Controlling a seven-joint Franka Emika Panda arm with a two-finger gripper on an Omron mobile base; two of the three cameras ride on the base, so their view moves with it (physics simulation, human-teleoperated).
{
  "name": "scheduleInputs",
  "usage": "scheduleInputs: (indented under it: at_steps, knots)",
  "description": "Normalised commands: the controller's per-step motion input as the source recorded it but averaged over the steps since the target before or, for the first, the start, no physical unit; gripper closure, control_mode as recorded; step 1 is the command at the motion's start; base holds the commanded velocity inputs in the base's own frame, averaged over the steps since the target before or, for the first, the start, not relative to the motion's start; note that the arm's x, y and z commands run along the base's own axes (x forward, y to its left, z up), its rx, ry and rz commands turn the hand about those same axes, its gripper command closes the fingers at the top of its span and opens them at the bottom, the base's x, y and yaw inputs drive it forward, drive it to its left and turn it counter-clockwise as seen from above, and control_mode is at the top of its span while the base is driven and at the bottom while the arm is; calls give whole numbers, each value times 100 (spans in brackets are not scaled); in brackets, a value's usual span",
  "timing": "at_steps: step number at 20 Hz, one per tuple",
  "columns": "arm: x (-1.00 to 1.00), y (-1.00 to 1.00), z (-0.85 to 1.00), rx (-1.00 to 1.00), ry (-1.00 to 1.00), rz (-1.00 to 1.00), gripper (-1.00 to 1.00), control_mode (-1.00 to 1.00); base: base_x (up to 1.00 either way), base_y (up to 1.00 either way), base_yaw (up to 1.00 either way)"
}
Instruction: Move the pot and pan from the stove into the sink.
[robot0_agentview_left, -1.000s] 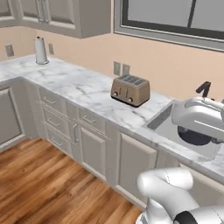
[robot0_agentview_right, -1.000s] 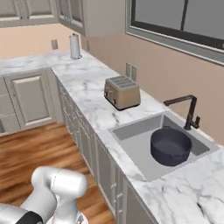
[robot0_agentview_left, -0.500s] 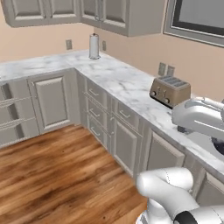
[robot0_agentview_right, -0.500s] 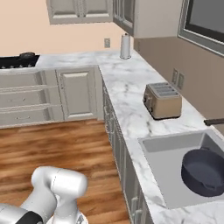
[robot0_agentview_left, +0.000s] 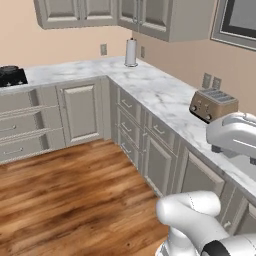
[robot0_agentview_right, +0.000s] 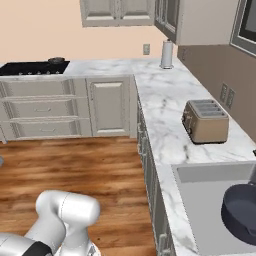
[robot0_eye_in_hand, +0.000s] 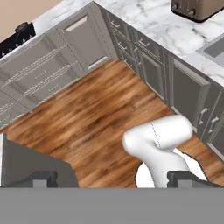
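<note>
My gripper (robot0_eye_in_hand: 113, 177) hangs over the wood floor (robot0_eye_in_hand: 92, 118), fingers (robot0_eye_in_hand: 43, 178) spread fully apart, holding nothing. In the right base view, at 4 o'clock, the pot (robot0_agentview_right: 242, 210) sits inside the sink (robot0_agentview_right: 205, 197). The toaster (robot0_agentview_right: 205, 121) stands on the counter (robot0_agentview_right: 160, 100) beyond. At 11 o'clock, far off, the pan (robot0_agentview_right: 56, 60) rests on the stove (robot0_agentview_right: 30, 67).

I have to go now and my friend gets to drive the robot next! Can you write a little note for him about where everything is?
Tool: open, holding nothing.
Pot: already in the sink, by the toaster.
Stove: far along the other counter, with a small dark thing on it, probably the pan.
Done: pot moved.
Left: go to the stove, pick up the pan, bring it back to the sink.
</note>
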Motion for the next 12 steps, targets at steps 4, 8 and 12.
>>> scheduleInputs:
  at_steps: [4, 8, 12]
  knots:
    - [0, 0, 0, 0, 0, 0, -100, 100, 45, 4, 0]
    - [0, 0, 0, 0, 0, 0, -100, 100, 80, 15, 0]
    - [0, 0, 0, 0, 0, 0, -100, 100, 93, 24, 0]
